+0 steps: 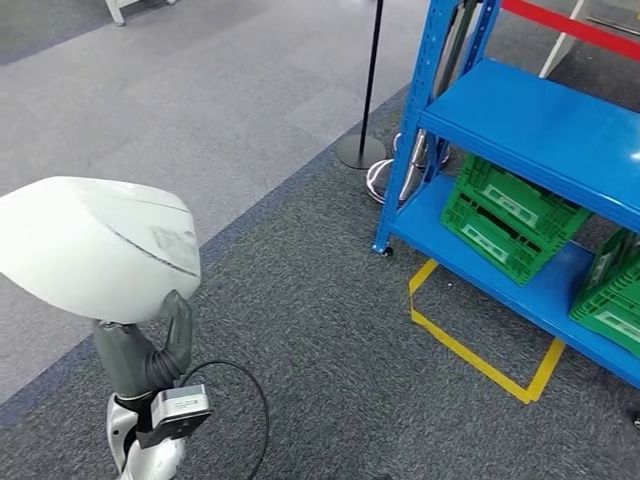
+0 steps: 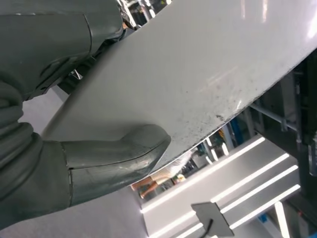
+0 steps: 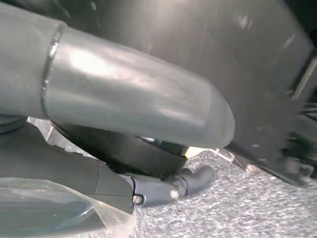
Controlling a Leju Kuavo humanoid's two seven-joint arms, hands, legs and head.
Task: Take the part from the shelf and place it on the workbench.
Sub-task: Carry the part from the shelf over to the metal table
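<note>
Left hand [image 1: 143, 350] grips big white curved plastic part [image 1: 94, 245] from below, thumb pressed on its face, likely so smooth shell won't slip. Part is off blue metal shelf [image 1: 528, 130], held well away from it. Green plastic crates [image 1: 509, 215] sit on shelf's bottom level. Left wrist view shows thumb [image 2: 119, 158] flat on part. Right hand [image 3: 123, 104]: open or closed, cannot tell.
</note>
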